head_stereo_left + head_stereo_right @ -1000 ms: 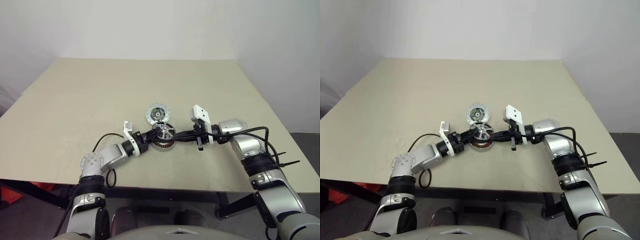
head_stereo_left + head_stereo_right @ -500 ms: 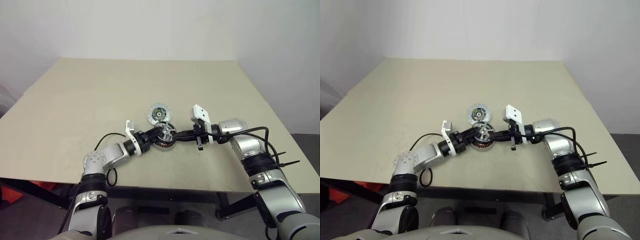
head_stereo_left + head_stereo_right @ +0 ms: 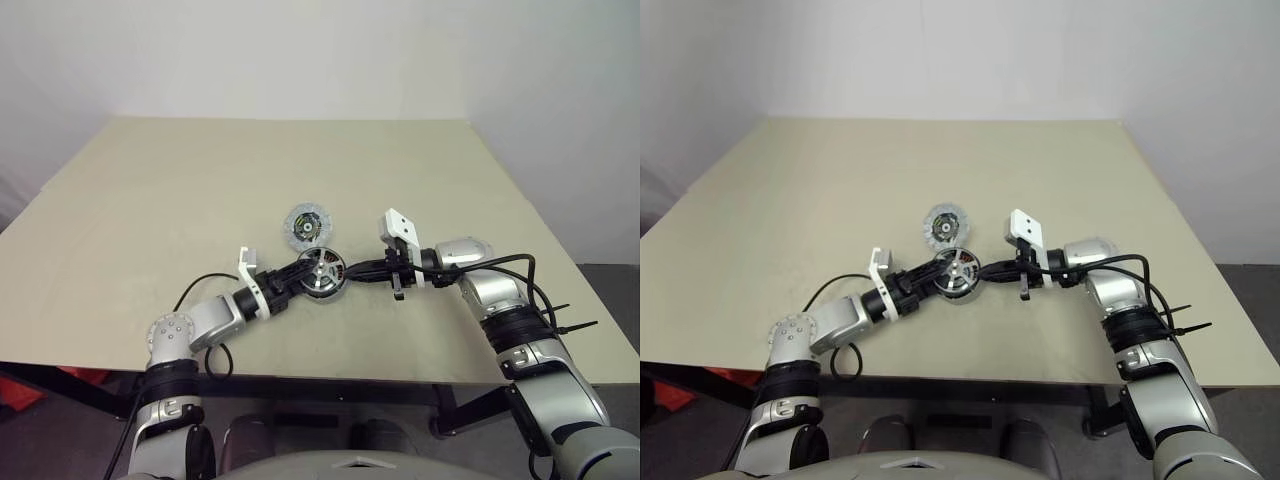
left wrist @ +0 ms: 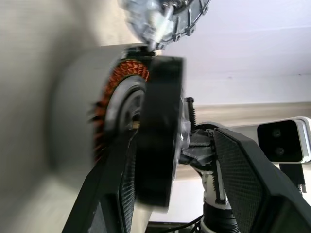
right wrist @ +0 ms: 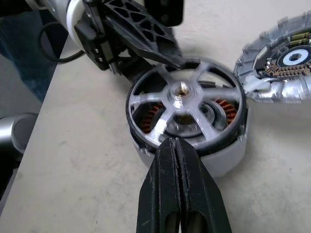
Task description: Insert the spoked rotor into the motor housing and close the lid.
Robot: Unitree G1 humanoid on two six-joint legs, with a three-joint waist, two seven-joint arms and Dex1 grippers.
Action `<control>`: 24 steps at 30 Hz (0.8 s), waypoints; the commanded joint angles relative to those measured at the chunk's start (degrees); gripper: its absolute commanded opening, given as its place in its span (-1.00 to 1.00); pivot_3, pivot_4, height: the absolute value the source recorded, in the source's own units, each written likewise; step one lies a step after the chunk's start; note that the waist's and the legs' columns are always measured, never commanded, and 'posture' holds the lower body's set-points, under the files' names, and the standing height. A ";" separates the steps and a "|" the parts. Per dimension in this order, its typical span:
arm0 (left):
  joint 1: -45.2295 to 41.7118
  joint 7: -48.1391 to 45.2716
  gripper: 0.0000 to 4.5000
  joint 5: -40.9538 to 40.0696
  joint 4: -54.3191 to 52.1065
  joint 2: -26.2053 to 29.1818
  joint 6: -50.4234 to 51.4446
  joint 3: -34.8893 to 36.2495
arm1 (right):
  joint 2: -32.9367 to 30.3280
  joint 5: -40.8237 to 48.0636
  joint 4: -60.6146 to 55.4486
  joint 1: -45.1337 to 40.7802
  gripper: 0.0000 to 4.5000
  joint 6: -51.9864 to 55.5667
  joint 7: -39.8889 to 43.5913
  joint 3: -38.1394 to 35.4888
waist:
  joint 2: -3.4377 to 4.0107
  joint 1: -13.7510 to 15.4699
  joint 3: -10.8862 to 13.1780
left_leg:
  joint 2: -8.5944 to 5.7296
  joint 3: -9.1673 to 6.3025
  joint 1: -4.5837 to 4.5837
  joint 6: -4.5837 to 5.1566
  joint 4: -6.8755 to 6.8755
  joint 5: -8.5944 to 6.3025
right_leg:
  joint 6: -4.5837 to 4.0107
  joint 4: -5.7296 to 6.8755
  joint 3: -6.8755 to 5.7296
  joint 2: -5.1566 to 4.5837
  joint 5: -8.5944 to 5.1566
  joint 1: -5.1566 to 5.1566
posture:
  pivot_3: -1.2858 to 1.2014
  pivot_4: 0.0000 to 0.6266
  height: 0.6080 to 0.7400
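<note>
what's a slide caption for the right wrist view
Black-rimmed silver spoked rotor raised over white motor housing, patterned lid beside.

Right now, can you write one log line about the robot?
black-rimmed silver spoked rotor: over copper-wound round motor housing | left fingers: open | right fingers: shut | flat silver lid: on table

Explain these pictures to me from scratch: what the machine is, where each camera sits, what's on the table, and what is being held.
This is a humanoid robot with two arms, each ending in a two-fingered black gripper. The two wide pictures come from cameras in its head, looking down over a beige table. The two close-ups come from cameras on each wrist.

On the table, the spoked rotor is over the motor housing, whose copper windings show between the spokes. The lid lies just behind them.

The left gripper is open around the rotor's rim, gripping nothing. The right gripper is shut, empty, its tip at the rim.
</note>
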 commanded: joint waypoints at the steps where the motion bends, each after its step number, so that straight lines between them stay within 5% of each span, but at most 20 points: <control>1: 2.71 2.64 0.14 -3.92 -4.73 1.20 1.74 0.88 | 0.14 1.04 -1.29 -0.56 -1.00 -0.84 0.30 -0.68 | 0.01 -0.01 0.01 | 0.00 0.00 0.00 0.00 0.00 0.00 | 0.14 0.00 0.00 0.00 -0.08 0.00 | 0.03 -1.00 1.00; 14: 8.49 5.46 0.14 -9.53 -15.43 5.02 -2.71 0.11 | 0.60 0.88 0.20 -1.81 -1.00 -1.97 -0.15 -1.27 | 0.02 -0.01 0.02 | 0.03 0.00 0.00 -0.01 -0.02 0.00 | 0.30 0.01 -0.01 0.02 -0.17 -0.02 | 0.03 -1.00 1.00; 24: 5.57 0.80 0.14 -0.51 -22.98 14.15 -11.61 -1.66 | 6.06 -1.71 4.46 -6.21 -1.00 -3.55 -6.37 0.11 | 0.04 -0.83 0.06 | 0.02 -0.01 -0.01 -0.04 -0.02 0.01 | 0.30 0.04 0.00 0.02 -0.17 -0.05 | 0.03 -1.00 1.00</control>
